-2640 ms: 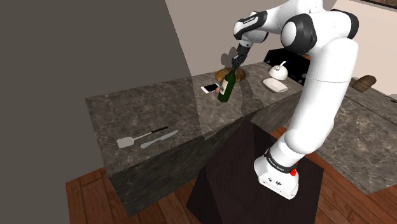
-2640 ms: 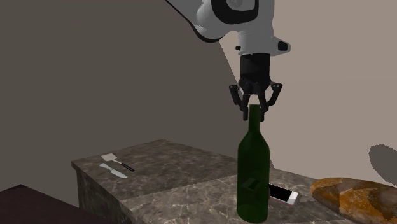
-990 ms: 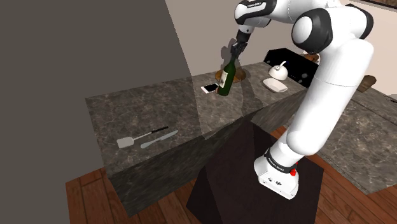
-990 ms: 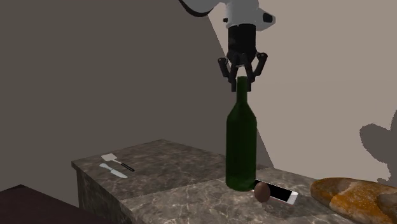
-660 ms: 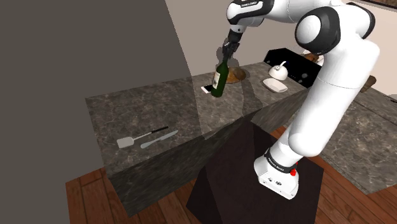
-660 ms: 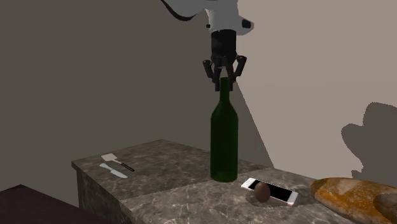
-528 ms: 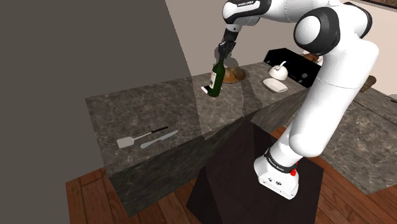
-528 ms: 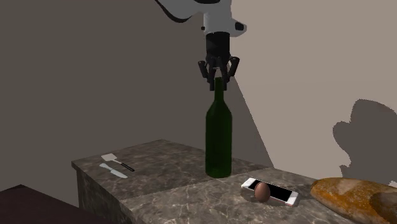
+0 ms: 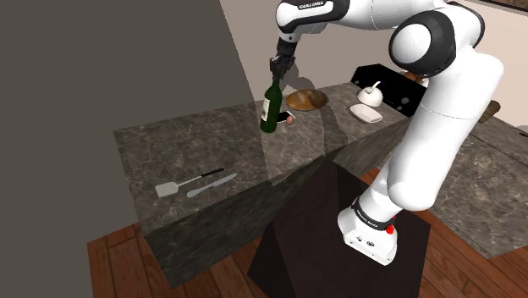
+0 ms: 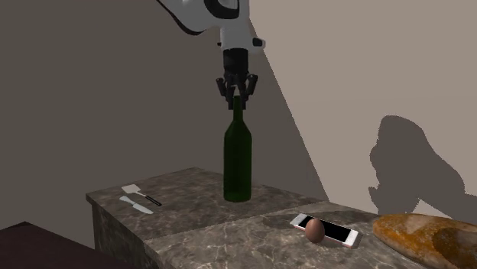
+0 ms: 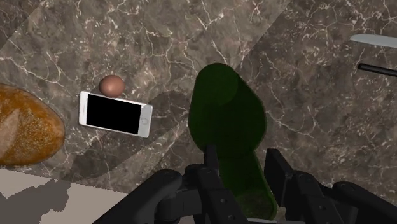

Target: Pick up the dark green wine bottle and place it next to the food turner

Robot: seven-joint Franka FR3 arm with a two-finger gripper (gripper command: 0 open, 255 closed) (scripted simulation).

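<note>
My gripper [image 9: 274, 76] is shut on the neck of the dark green wine bottle [image 9: 271, 107]. The bottle [image 10: 238, 164] hangs upright, its base close over the dark marble counter [image 9: 195, 140]. In the wrist view the fingers [image 11: 210, 159] clasp the neck, and the bottle body [image 11: 226, 118] lies below them. The food turner [image 9: 171, 187], with a pale head and a dark handle, lies near the counter's front corner on the shoulder view's left. It is well apart from the bottle. A knife [image 9: 208, 184] lies beside it.
A white phone [image 10: 325, 230] with a brown egg [image 10: 314, 229] beside it lies on the counter. A bread loaf [image 10: 428, 238] is to their right in the second exterior view. Two white dishes [image 9: 366, 112] stand at the back. A wall runs behind the counter.
The arm has carried the bottle to the left in both exterior views, away from the phone, egg and bread and toward the turner. The grip on the neck is unchanged.
</note>
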